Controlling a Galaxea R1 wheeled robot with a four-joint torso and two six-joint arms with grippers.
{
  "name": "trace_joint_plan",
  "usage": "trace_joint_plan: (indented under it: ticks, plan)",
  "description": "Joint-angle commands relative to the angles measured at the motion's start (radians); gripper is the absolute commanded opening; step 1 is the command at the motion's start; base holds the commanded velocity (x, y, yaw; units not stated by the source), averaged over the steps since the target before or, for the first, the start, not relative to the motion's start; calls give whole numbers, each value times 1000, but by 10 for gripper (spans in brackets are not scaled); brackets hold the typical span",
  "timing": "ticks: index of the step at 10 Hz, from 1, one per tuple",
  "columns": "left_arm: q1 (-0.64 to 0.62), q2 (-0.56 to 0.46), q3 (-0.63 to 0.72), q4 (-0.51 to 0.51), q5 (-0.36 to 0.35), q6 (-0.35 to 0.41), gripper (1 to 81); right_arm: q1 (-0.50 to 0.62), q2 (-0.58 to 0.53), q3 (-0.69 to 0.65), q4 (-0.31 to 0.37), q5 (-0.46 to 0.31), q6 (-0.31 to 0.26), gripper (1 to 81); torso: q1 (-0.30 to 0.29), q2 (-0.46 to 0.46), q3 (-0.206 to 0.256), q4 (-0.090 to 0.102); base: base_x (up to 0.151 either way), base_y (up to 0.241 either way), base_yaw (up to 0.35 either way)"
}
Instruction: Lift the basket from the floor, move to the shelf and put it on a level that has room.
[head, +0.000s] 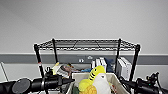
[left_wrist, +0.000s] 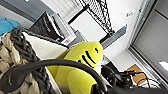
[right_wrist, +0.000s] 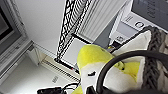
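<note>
Right up front, low in the head view: basket (head: 113, 80) raised off the floor between the two arms, cream lining, dark braided rim, sitting just short of the shelf (head: 87, 50). Stuffed inside, a yellow-and-white plush bird (head: 96, 80) poking well above the rim, so pretty tall cargo. Left end effector (head: 71, 80) coming in at the basket's left edge, right end effector (head: 122, 80) at the right edge; both are clamped on the basket. From the left wrist, braided rim (left_wrist: 25, 52) up close with a dark loop handle (left_wrist: 50, 65) arcing across, plush head (left_wrist: 85, 53) right behind it. Same deal from the right wrist: rim (right_wrist: 155, 57), dark loop (right_wrist: 120, 60), plush (right_wrist: 97, 60). Top level (head: 86, 44) of the black wire rack sitting bare, above the basket. Next tier down packed: upright books (head: 98, 64) and white binders (head: 124, 66), some floppy magazines (head: 66, 70) leaning on the left, all directly behind the basket. Grey wall (head: 85, 20) with a darker band (head: 155, 59) running behind the rack.
</note>
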Motion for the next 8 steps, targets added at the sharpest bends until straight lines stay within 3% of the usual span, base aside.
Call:
trace_joint_plan:
  ticks: [1,6,8]
  plan:
    - [-197,-13,74,-6,6,-39,10,194,-33,78,-26,-16,58,10,0,0,0,0,0,0,0]
    - [-364,-21,109,-7,18,-145,10,347,-58,112,-26,-49,167,10,0,0,0,0,0,0,0]
    - [-398,-35,127,-6,16,-171,10,389,-101,149,-26,-52,171,10,0,0,0,0,0,0,0]
